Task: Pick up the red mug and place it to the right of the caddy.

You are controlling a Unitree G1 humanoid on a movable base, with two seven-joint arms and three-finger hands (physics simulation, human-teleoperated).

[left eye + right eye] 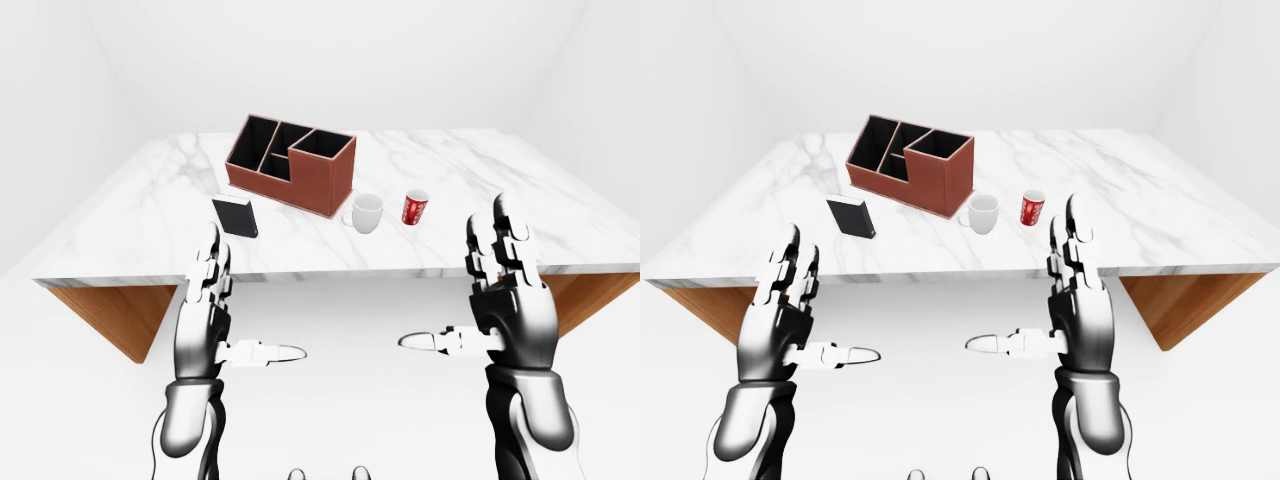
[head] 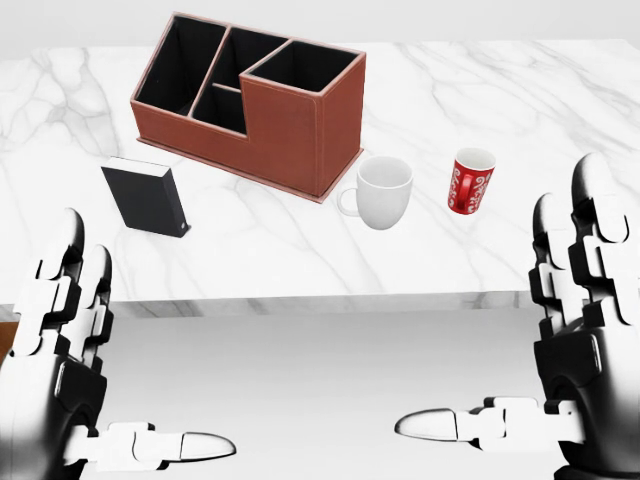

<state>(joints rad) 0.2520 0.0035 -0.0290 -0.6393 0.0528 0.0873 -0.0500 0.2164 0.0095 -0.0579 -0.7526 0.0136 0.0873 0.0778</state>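
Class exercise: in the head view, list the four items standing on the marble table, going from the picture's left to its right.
black box → caddy → white mug → red mug.
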